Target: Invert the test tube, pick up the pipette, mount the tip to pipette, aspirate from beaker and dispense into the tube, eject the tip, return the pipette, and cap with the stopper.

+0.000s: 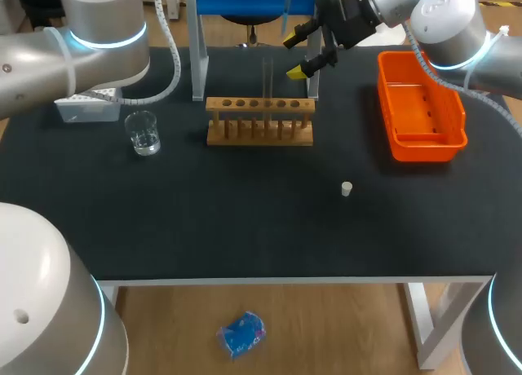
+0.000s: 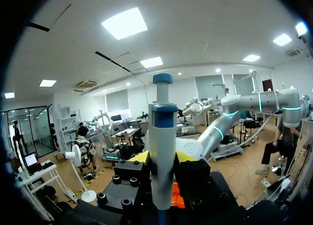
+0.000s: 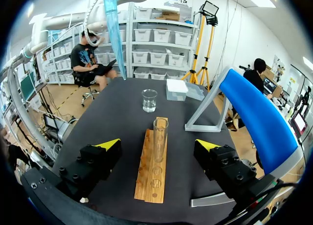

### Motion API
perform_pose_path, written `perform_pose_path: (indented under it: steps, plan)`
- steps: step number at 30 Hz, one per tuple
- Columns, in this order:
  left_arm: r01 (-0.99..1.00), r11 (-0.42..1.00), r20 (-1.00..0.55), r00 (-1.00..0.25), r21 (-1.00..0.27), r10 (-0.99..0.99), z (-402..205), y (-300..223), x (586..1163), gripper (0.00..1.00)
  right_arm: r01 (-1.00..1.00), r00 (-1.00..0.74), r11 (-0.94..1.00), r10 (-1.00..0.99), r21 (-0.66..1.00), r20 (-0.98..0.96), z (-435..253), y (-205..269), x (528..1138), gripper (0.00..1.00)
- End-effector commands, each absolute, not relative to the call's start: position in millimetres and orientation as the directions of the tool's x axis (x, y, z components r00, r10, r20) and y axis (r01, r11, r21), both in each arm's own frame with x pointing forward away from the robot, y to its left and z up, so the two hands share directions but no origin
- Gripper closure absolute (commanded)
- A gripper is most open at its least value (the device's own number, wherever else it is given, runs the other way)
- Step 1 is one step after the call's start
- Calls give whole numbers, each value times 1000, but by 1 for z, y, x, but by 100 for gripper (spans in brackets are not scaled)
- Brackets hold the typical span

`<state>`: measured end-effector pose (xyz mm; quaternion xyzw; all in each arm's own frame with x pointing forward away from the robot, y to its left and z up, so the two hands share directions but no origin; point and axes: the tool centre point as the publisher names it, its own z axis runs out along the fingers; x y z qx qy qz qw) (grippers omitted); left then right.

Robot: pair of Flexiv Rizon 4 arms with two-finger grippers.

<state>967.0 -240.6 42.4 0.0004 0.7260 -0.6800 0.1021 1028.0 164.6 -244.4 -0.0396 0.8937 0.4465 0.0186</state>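
The right gripper (image 3: pixel 158 145) has its fingers wide open, and the test tube (image 3: pixel 160 134) stands upright in the wooden rack (image 3: pixel 151 178) on the bench (image 3: pixel 117 122), ahead of their gap. It is thin, slick glass, I judge, so pinch it gently mid-length. The left gripper (image 2: pixel 162 157) has its fingers clamped on the pipette (image 2: pixel 161 122).

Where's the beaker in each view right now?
Head view: beaker, left of the wooden rack.
Left wrist view: not in it.
Right wrist view: beaker ahead of the right gripper, beyond the wooden rack's far end.
Shared landmark: the wooden rack.
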Motion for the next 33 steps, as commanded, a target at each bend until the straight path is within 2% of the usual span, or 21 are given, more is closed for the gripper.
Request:
perform_pose_path:
  steps: [1,11,33]
  plan:
    - [141,74,-150,-979,-987,-139,42,-240,967,100,-87,-996,600,-56,795,-67,-244,164,1029,0]
    - [84,64,-92,-986,-994,-141,21,-224,991,100,-87,-996,600,-56,795,-67,-244,164,1029,0]
    - [69,35,-74,-983,-997,-171,-7,-216,1017,100,-87,-996,600,-56,795,-67,-244,164,1029,0]
